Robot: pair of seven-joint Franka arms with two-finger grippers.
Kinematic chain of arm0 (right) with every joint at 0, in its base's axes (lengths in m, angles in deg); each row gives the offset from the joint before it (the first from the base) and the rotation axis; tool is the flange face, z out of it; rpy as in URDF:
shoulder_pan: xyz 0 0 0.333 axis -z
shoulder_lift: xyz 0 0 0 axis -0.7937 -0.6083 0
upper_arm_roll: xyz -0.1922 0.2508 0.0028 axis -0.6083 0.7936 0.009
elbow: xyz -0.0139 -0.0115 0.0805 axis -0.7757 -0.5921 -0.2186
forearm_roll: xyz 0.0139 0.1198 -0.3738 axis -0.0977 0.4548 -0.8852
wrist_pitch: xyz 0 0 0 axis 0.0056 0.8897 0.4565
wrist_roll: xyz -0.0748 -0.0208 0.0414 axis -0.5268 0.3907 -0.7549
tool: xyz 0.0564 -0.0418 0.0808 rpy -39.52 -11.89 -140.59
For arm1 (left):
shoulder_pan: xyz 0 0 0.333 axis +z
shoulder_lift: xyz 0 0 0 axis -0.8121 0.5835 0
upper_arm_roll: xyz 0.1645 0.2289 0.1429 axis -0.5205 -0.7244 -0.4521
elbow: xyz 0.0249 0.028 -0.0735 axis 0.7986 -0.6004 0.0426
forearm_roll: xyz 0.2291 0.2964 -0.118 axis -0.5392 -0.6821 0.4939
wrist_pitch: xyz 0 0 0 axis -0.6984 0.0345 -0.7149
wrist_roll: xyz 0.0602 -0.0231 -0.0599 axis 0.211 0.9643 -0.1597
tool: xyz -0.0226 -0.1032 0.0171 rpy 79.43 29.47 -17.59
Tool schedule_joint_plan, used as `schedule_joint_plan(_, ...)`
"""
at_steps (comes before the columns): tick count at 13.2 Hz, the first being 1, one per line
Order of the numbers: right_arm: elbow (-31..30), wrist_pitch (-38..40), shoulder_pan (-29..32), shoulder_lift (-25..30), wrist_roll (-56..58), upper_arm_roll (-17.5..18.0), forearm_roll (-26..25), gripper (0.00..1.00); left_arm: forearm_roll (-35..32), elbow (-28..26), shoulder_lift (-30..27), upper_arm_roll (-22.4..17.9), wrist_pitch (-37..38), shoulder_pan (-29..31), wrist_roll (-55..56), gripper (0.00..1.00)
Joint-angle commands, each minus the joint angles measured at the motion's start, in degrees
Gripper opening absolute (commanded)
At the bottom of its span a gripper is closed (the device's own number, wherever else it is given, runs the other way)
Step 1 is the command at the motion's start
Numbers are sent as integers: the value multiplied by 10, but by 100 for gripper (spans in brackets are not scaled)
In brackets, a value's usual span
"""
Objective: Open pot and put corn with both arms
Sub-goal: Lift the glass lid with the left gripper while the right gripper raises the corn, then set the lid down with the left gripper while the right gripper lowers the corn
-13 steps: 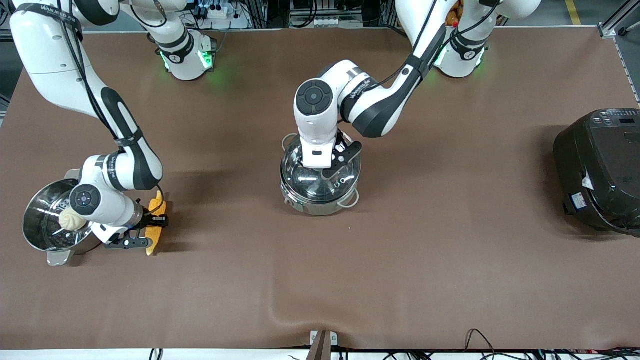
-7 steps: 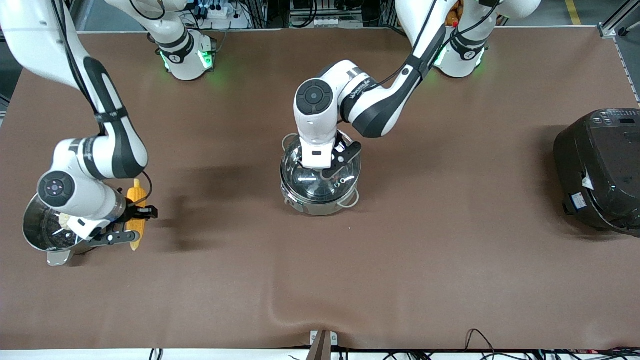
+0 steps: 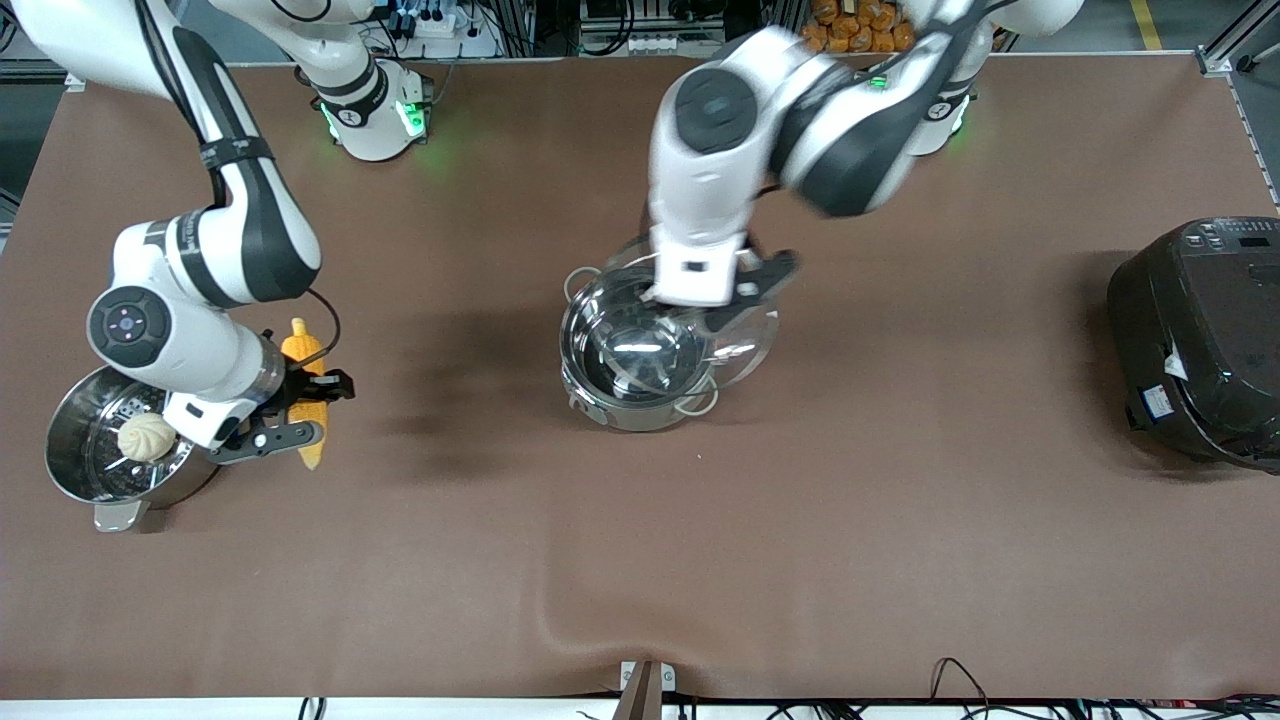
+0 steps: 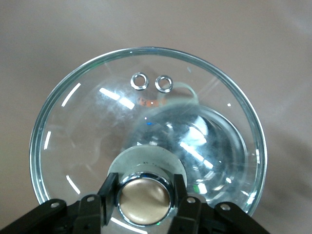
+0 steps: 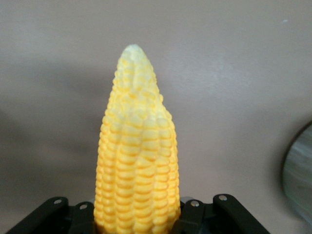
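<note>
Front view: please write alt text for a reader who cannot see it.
The left hand holds the glass lid by its knob, lifted off and partly over the open steel pot at mid-table. The right hand grips the corn in the air beside a steamer pot holding a white bun. A black rice cooker stands at the left arm's end.

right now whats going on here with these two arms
The left gripper is shut on the knob of the glass lid, holding it lifted and partly off the steel pot. The right gripper is shut on the corn, holding it up beside the steamer pot with the bun. The corn is not yet in the pot.
</note>
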Motion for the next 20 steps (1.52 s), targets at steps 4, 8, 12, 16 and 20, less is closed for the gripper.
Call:
schedule_joint_plan(4,16,3,-40,5,-94,51,37,0,7,-167,-126,3,7,241,-410,0)
schedule_joint_plan(8,104,5,-188,-48,-158,48,-11,0,6,-358,-154,6,-155,336,-520,0)
schedule_joint_plan(12,242,33,-298,-153,-182,44,-100,0,5,-509,-158,6,-342,343,-528,0)
schedule_joint_plan(16,288,25,-368,-226,-252,20,-159,0,6,-546,-120,8,-448,336,-527,0)
schedule_joint_plan(20,292,26,-407,-261,-261,2,-196,0,9,-554,-77,21,-497,335,-526,0)
